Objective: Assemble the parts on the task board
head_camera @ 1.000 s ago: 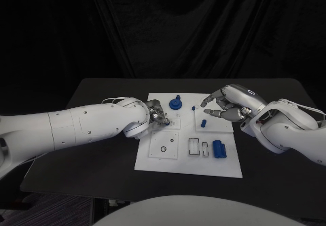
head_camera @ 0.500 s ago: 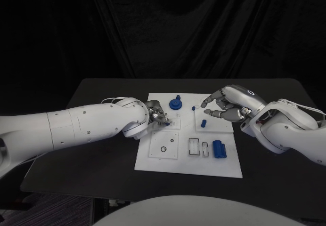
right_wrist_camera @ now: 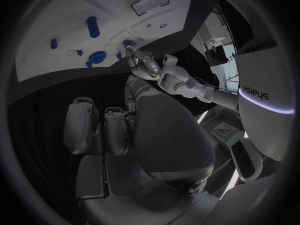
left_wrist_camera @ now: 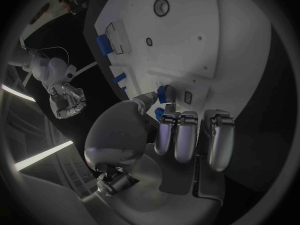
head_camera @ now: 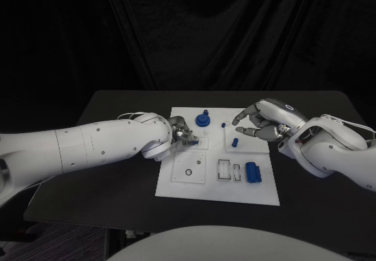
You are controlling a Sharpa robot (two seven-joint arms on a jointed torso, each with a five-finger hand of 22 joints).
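Observation:
The white task board lies in the middle of the black table. My left hand is at the board's left edge and pinches a small blue part between thumb and fingers, low over a narrow rectangular plate. The left wrist view shows that part at the fingertips, just above the board. My right hand hovers over the board's far right side with its fingers apart, holding nothing. On the board there is a blue knob, a small peg, a standing peg and a blue cylinder.
Rectangular slots and a round hole lie in the board's near half. The right wrist view shows the standing peg, the knob and my left hand beyond my right hand. Bare black table surrounds the board.
My left hand has barely moved over the narrow rectangular plate. The right hand has stayed where it was.

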